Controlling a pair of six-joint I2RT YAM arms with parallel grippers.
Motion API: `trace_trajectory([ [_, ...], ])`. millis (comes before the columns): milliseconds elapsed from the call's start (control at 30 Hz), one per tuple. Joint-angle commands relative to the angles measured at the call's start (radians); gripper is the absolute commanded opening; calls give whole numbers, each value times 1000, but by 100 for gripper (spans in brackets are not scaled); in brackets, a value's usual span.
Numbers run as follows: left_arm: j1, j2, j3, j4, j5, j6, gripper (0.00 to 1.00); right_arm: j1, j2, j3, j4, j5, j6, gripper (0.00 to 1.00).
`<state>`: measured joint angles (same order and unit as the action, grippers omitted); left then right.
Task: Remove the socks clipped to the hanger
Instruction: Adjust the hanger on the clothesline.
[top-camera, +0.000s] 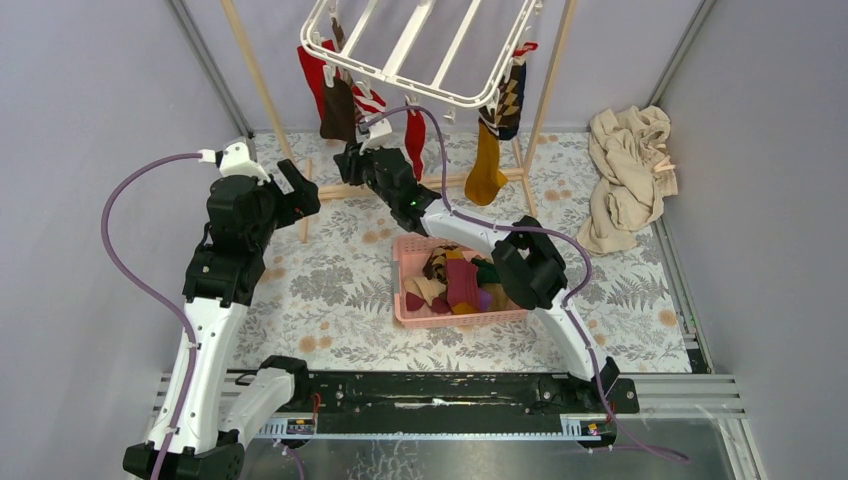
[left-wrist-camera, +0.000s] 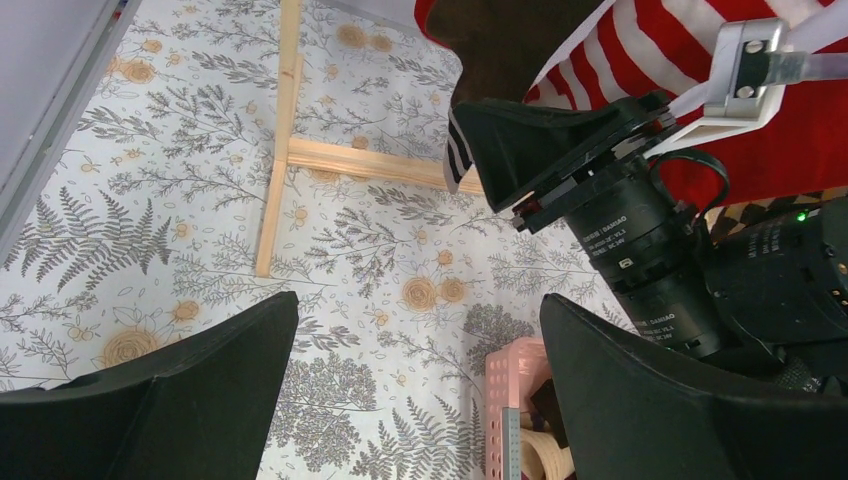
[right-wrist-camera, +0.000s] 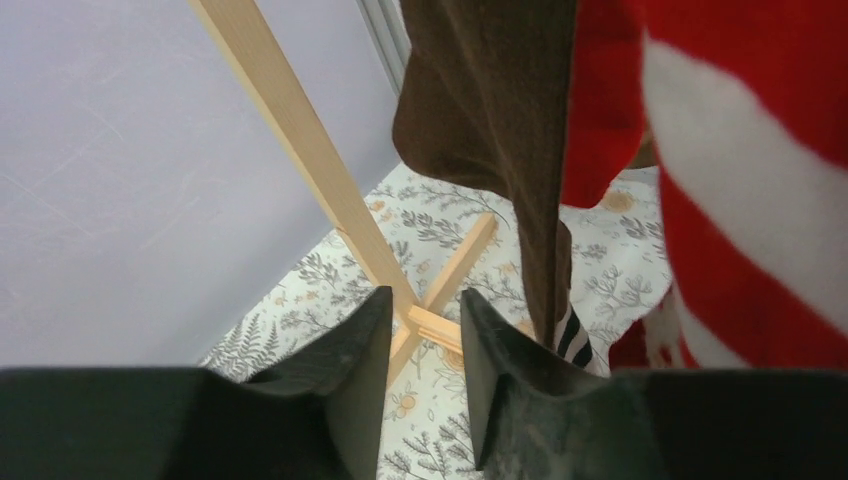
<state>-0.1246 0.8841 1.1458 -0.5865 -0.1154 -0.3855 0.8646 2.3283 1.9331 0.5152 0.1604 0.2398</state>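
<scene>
Top of hanger was cut off; left gripper gaped wide, empty; right gripper stood at a narrow gap, nothing between, brown sock just beside. Pink basket held jumbled socks.

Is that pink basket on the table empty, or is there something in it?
Partly full. The top view shows the pink basket holding a loose heap of socks in maroon, tan and mustard, lying below its rim.

Top cam looks down over the whole table from the near side. Wrist cams are up close, both catching the brown sock; left's aimed downward.
</scene>
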Motion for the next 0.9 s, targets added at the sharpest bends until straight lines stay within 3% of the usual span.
trace_trajectory([
  [0,-6,-10,28,-4,-15,32,99,-13,-58,21,117,-50,7,29],
  [133,-5,-10,26,-4,-18,35,99,-25,-107,-42,143,-95,35,0],
  [567,-6,-4,9,11,-13,31,99,-58,-387,-438,318,-273,132,0],
  [667,-6,1,4,13,-13,31,99,-61,-431,-480,259,-247,105,0],
  [767,-6,0,5,17,-8,27,99,-61,-449,-485,196,-182,64,30],
  [867,-6,5,8,21,-4,24,99,-59,-460,-504,187,-134,43,46],
])
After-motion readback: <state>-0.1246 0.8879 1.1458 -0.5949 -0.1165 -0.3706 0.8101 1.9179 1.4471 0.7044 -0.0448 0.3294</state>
